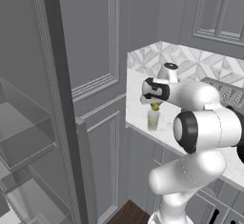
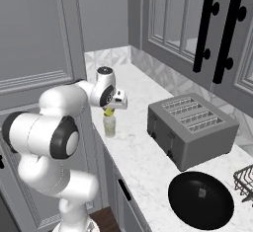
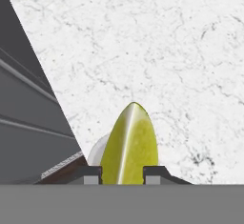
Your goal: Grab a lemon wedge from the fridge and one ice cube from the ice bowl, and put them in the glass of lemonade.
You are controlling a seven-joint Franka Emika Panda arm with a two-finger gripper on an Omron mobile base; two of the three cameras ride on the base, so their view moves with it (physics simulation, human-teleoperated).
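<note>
**kitchenbot_fan:** So what's the end effector [image 1: 155, 105] doing here? It's clamped on the small yellow-green lemon wedge [image 3: 129, 144], one finger on each flat side with the pointed end sticking out forward past the tips. I'd guess that's on purpose, so the wedge drops nose first.

**marble_mike:** Yeah, and the small clear tumbler of pale lemonade [image 1: 153, 120] sits right under it, just below the wedge. In the hand view you only catch a pale sliver of its rim [image 3: 93, 152] peeking out beside the wedge, so I'd say the drop is lined up or very nearly so.

**kitchenbot_fan:** Room looks tight on one side though. The glass stands close to the front edge of the white marbled table [image 2: 148, 162], and the tall grey panelled cabinet wall [image 1: 95, 51] is just beside the end effector on the near side.

**marble_mike:** Other way is wide open. Bare marble runs off past the glass, and the boxy grey toaster [image 2: 190, 127] and round black pan [image 2: 200, 199] are well apart from it. Going straight down or pulling back up looks safe; drifting toward the edge is what I'd worry about.
</note>
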